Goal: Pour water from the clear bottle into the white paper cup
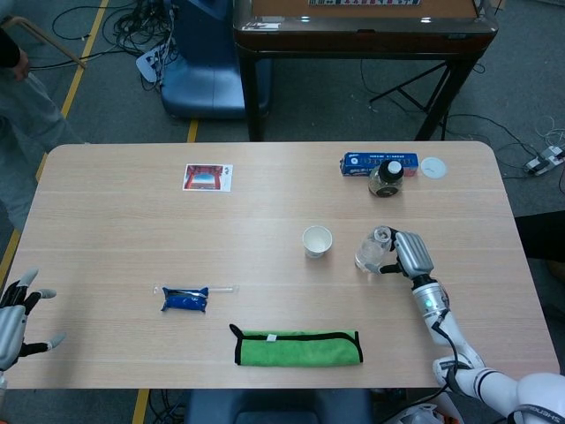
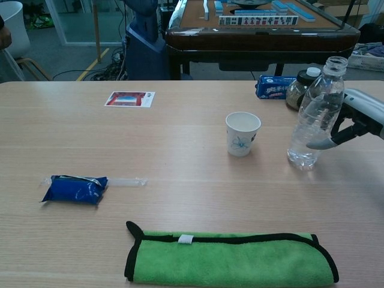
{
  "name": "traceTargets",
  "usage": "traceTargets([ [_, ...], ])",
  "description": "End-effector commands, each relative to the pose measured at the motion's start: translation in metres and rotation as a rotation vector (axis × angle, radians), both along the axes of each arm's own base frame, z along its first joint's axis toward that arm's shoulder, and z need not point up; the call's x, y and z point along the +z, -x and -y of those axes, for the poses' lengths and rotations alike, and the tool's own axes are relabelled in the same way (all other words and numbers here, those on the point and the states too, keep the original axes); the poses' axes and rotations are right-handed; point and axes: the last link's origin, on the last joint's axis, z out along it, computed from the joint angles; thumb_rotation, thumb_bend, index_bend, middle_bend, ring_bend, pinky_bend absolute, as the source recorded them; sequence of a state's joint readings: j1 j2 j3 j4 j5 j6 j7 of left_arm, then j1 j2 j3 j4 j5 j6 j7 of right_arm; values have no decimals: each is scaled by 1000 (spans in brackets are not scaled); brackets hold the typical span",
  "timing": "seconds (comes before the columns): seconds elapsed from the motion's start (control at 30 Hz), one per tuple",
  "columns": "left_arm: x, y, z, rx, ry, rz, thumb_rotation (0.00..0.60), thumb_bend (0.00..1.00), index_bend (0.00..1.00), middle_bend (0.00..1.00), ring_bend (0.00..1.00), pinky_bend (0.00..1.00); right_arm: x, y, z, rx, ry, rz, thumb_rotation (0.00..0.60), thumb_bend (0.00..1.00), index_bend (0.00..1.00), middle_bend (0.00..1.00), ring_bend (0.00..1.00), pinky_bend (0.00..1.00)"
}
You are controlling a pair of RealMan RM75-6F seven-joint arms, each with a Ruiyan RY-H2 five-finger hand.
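Observation:
The white paper cup (image 1: 317, 240) (image 2: 242, 133) stands upright mid-table, its mouth open. To its right the clear bottle (image 1: 371, 250) (image 2: 316, 114), uncapped, leans to the right with its base on the table and a little water at the bottom. My right hand (image 1: 411, 254) (image 2: 360, 114) grips the bottle from the right side, thumb against its front. A clear gap separates bottle and cup. My left hand (image 1: 16, 318) hovers at the table's near left corner, fingers spread and holding nothing; the chest view does not show it.
A blue packet (image 1: 185, 299) (image 2: 75, 188) lies left of centre and a folded green cloth (image 1: 298, 346) (image 2: 231, 259) at the near edge. A picture card (image 1: 207, 177), a blue box (image 1: 375, 162), a small jar (image 1: 387, 178) and a white lid (image 1: 433, 167) sit at the back.

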State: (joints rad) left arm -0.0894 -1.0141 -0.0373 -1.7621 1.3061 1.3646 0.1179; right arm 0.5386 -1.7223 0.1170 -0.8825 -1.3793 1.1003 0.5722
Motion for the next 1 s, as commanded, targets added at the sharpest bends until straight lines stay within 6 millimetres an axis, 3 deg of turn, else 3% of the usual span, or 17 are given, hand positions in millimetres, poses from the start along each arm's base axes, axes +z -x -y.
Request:
traceTargets([
  [0.03, 0, 0, 0, 0, 1, -1, 600, 103, 307, 0, 60, 441, -2, 3, -1, -5, -11, 1, 600, 146, 584, 527, 430, 545],
  [0.17, 0, 0, 0, 1, 0, 0, 600, 104, 307, 0, 60, 441, -4, 7, -2, -10, -33, -14, 600, 146, 544, 468, 375, 545],
  [0.3, 0, 0, 0, 1, -2, 1, 600, 104, 307, 0, 60, 441, -5, 9, -3, -11, -45, -20, 600, 142, 433, 393, 301, 514],
  [0.5, 1, 0, 0, 2, -2, 3, 600, 104, 307, 0, 60, 441, -3, 10, -3, -9, -52, -29, 600, 71, 319, 303, 220, 462],
  [1.0, 0, 1, 0, 4, 1, 0, 600, 103, 307, 0, 59, 441, 20, 13, -10, 2, -36, -91, 600, 13, 274, 247, 171, 424],
])
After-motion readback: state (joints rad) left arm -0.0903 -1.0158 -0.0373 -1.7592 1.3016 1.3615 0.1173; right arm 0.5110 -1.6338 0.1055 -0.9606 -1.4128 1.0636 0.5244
